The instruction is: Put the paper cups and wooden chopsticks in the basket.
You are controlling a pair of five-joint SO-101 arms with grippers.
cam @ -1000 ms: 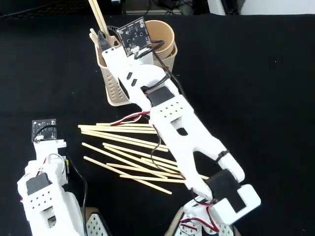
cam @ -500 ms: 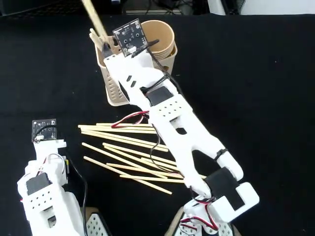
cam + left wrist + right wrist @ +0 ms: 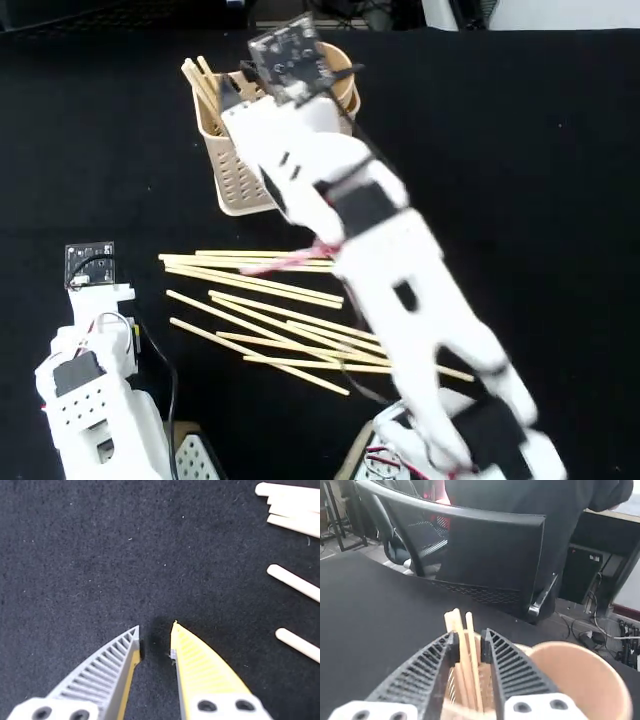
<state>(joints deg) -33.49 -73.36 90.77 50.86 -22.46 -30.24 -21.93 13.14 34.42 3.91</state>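
A beige slotted basket (image 3: 235, 185) stands at the back of the black table. It holds stacked paper cups (image 3: 340, 75) and a few upright wooden chopsticks (image 3: 200, 82). My right gripper (image 3: 468, 642) hangs just above the basket, open, with the upright chopsticks (image 3: 465, 645) rising in the gap between its fingers and the cup (image 3: 575, 680) beside it. Several loose chopsticks (image 3: 270, 320) lie scattered mid-table. My left gripper (image 3: 156, 630) is open and low over bare cloth, with the chopstick ends (image 3: 295, 580) off to one side.
The left arm (image 3: 95, 380) sits at the near left corner. The right arm (image 3: 400, 290) stretches across the pile of loose chopsticks. An office chair (image 3: 485, 555) stands beyond the table's far edge.
The chopsticks that stuck up high from the right gripper have dropped lower into the basket. The right arm has swung up and to the right. The left arm has not moved.
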